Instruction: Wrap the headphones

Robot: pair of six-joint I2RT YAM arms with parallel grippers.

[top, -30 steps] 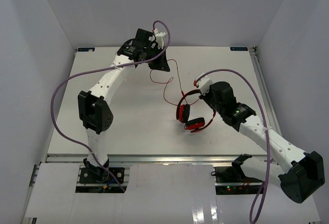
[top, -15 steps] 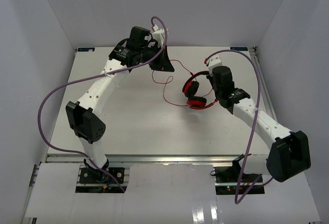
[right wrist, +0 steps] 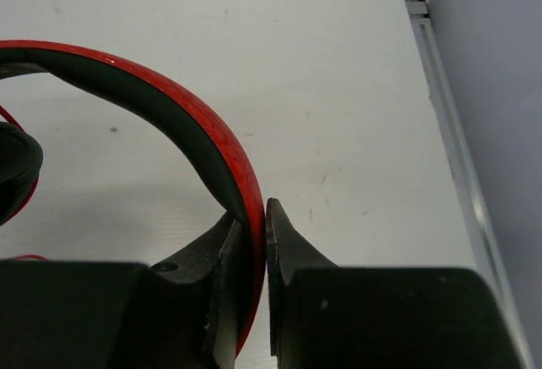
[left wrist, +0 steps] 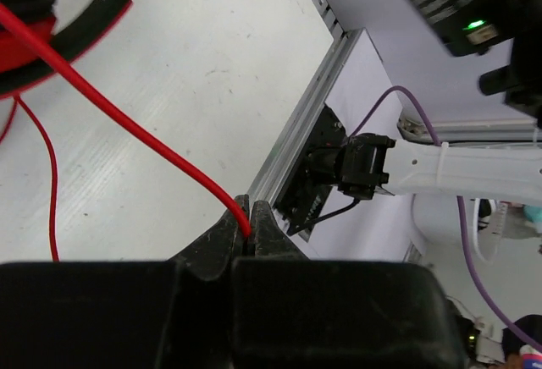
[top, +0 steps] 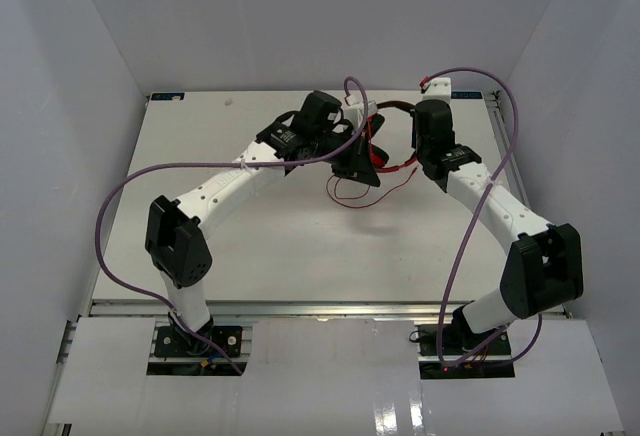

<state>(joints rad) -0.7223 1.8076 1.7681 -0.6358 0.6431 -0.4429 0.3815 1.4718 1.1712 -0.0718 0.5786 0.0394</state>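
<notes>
Pinching the thin red cable [left wrist: 127, 122], the left pincer [left wrist: 251, 222] is closed; the right pincer [right wrist: 254, 217] clamps the headband of the red, black-padded over-ear headphones [right wrist: 161, 94] (near the white bench's [right wrist: 347, 81] far edge).

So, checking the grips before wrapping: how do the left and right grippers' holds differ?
The left gripper pinches the thin red cable; the right gripper clamps the thick red headband. The left jaws nearly meet; the right jaws stand slightly apart. Both hold parts of the headphones.
</notes>
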